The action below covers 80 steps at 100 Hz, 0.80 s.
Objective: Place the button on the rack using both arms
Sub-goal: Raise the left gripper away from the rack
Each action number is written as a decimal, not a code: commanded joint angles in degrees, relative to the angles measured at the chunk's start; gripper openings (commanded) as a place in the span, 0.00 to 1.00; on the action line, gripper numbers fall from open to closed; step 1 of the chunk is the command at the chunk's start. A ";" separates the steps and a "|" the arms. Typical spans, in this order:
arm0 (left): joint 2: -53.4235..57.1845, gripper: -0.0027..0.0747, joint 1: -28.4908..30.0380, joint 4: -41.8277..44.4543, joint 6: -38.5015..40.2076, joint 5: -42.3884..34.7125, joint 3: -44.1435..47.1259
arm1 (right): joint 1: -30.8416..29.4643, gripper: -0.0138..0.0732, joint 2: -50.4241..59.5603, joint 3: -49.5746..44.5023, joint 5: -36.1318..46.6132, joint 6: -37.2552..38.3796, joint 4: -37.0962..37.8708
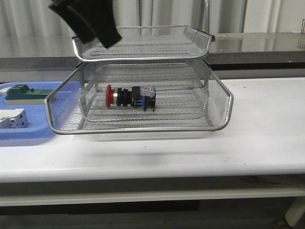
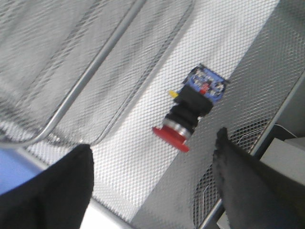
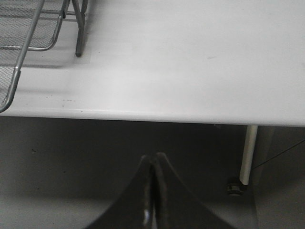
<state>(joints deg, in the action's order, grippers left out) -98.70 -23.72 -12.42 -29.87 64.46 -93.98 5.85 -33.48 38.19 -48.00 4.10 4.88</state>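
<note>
The button (image 1: 130, 97) lies on its side on the mesh floor of the rack's (image 1: 224, 102) lower visible tier, red head to the left, blue block to the right. The left wrist view looks down on the button (image 2: 189, 114) from above. My left gripper (image 2: 152, 157) is open with nothing between its dark fingers (image 2: 238, 176), raised above the rack's left side, and its dark bulk (image 1: 90, 19) shows at the top of the front view. My right gripper (image 3: 153, 160) is shut and empty, hanging off the table's front edge, out of the front view.
A flat blue tray (image 1: 33, 136) sits left of the rack, holding a green block (image 1: 21, 93) and a white-grey block (image 1: 12, 118). White table (image 1: 267, 124) extends to the right of the rack. A table leg (image 3: 248, 152) shows in the right wrist view.
</note>
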 commanded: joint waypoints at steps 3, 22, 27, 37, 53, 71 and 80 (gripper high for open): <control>6.21 0.69 4.75 -1.48 2.97 0.84 -0.37 | -0.25 0.08 -0.08 1.80 3.90 0.08 1.02; 13.95 0.69 13.47 -2.10 4.89 -2.45 6.13 | -0.25 0.08 -0.08 1.80 3.90 0.08 1.02; 16.38 0.69 15.32 -2.10 5.53 -4.35 8.99 | -0.25 0.08 -0.08 1.80 3.90 0.08 1.02; 21.94 0.69 17.37 -2.18 7.21 -9.22 15.17 | -0.25 0.08 -0.08 1.80 3.90 0.08 1.02; 32.87 0.69 18.00 -2.18 8.76 -19.80 27.29 | -0.25 0.08 -0.08 1.80 3.90 0.08 1.02; 45.53 0.69 18.00 -1.76 11.52 -31.15 39.95 | -0.25 0.08 -0.08 1.80 3.90 0.08 1.02; 51.50 0.69 18.00 -1.76 12.16 -37.90 46.71 | -0.25 0.08 -0.08 1.80 3.90 0.08 1.02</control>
<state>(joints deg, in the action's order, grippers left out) -52.99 -5.86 -12.87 -19.09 36.44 -50.80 5.85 -33.48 38.19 -48.00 4.10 4.88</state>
